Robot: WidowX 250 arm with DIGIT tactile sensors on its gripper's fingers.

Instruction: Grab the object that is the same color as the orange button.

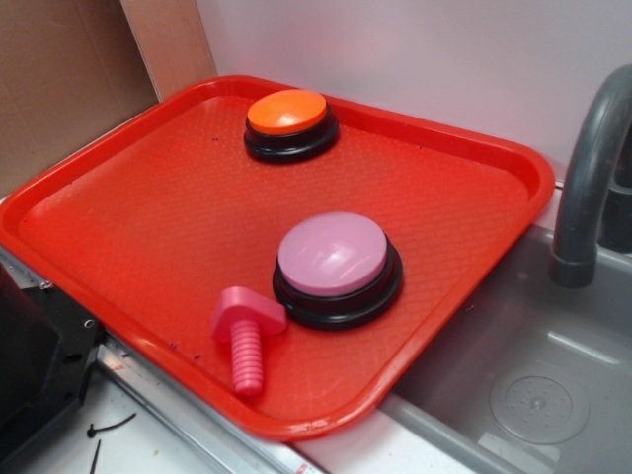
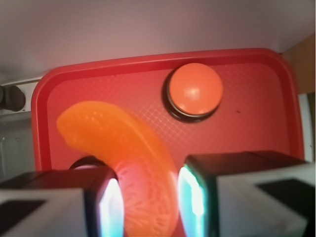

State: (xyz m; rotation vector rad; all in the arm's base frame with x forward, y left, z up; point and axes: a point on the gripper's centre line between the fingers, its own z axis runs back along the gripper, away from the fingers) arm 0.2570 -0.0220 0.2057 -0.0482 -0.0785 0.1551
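Note:
In the wrist view my gripper (image 2: pixel 148 200) is shut on the orange slice (image 2: pixel 123 148), a glossy ridged orange crescent that fills the gap between the two fingers and curves up to the left, held above the red tray (image 2: pixel 98 84). The orange button (image 2: pixel 193 91) lies beyond it near the tray's far side. In the exterior view the orange button (image 1: pixel 287 122) sits at the back of the tray (image 1: pixel 118 217). The gripper and the orange slice are out of the exterior view.
A larger pink-topped button (image 1: pixel 336 267) stands in the tray's front half, with a pink plastic bolt (image 1: pixel 247 341) lying to its left. A grey sink (image 1: pixel 533 385) and faucet (image 1: pixel 592 168) are at the right. A black block (image 1: pixel 35 365) is at front left.

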